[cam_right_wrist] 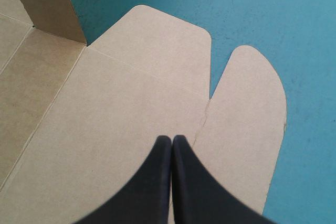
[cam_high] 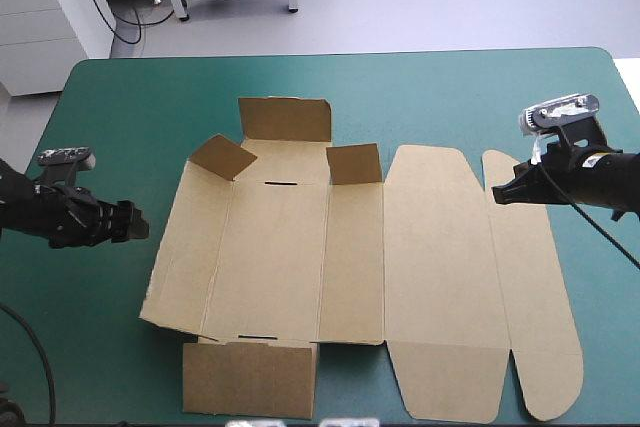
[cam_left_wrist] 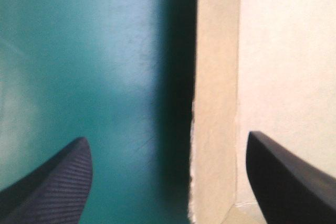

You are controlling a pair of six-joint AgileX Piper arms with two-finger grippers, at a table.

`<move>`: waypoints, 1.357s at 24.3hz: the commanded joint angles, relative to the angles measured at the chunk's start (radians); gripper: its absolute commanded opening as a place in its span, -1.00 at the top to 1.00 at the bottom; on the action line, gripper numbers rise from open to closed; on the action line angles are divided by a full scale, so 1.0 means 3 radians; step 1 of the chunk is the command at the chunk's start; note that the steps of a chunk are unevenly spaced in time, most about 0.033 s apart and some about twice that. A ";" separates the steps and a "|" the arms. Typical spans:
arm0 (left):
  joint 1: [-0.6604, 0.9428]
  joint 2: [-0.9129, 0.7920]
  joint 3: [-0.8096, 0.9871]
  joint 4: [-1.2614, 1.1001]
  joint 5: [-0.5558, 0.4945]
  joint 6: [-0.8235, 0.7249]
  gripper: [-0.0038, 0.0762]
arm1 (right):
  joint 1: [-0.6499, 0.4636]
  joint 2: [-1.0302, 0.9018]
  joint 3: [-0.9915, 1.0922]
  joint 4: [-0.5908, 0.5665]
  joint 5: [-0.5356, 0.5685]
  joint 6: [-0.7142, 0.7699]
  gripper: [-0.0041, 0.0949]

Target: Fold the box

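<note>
Teal-green cover (cam_high: 420, 87), box (cam_high: 280, 247); left end effector (cam_high: 140, 224) spread, right end effector (cam_high: 497, 193) pinched

Stretched in from the left edge of the high frame at mid-height, left gripper (cam_high: 135, 223) spread wide apart. Stretched in from the right edge, slightly higher, right gripper (cam_high: 498, 193) pinched into one pointed arch, aimed leftward.

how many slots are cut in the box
2. The far slot lies in the box's base panel near its far edge; the near slot lies in the same panel near its near edge. Raised flaps may hide others.
</note>
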 commanded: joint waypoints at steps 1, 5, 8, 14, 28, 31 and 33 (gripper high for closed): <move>-0.0010 0.0093 -0.0011 -0.0389 0.0129 0.0144 -0.53 | -0.0027 -0.0080 -0.0079 0.0082 -0.0153 -0.0020 0.96; -0.0010 0.0255 0.0311 -0.0498 0.0129 0.0289 -0.53 | -0.0027 -0.0080 -0.0079 0.0082 -0.0153 -0.0005 0.96; -0.0010 0.0255 0.0546 -0.0678 0.0084 0.0452 -0.53 | -0.0027 -0.0080 -0.0079 0.0082 -0.0153 -0.0005 0.96; -0.0010 0.0255 0.0838 -0.0931 -0.0106 0.0630 -0.53 | -0.0027 -0.0080 -0.0079 0.0082 -0.0153 -0.0005 0.96; -0.0017 0.0345 0.0864 -0.1219 -0.0032 0.0753 -0.53 | -0.0027 -0.0080 -0.0079 0.0082 -0.0153 -0.0005 0.96; -0.0017 0.0440 0.0864 -0.1219 -0.0036 0.0728 -0.53 | -0.0027 -0.0080 -0.0079 0.0082 -0.0153 -0.0005 0.96; -0.0017 0.0495 0.0864 -0.1219 -0.0041 0.0728 -0.52 | -0.0027 -0.0080 -0.0079 0.0082 -0.0153 -0.0005 0.96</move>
